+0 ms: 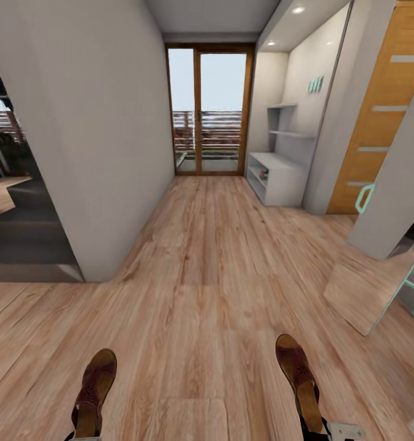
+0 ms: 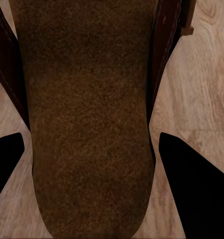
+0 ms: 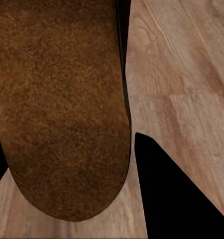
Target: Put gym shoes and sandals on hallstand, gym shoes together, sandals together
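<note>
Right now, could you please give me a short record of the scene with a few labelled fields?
setting: corridor floor of wood-grain planks, glass door at the far end
left pincer: shut on left sandal
right pincer: shut on right sandal
hallstand: far ahead on the right wall, near the glass door
gym shoes: not spotted
progress: both sandals carried, none on the rack yet

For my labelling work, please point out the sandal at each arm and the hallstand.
Left-arm sandal (image 1: 95, 383): head view, on the woven front strap.
Right-arm sandal (image 1: 299, 376): head view, on the strap and footbed.
Hallstand (image 1: 286, 180): head view, on its light-grey side wall.
</note>
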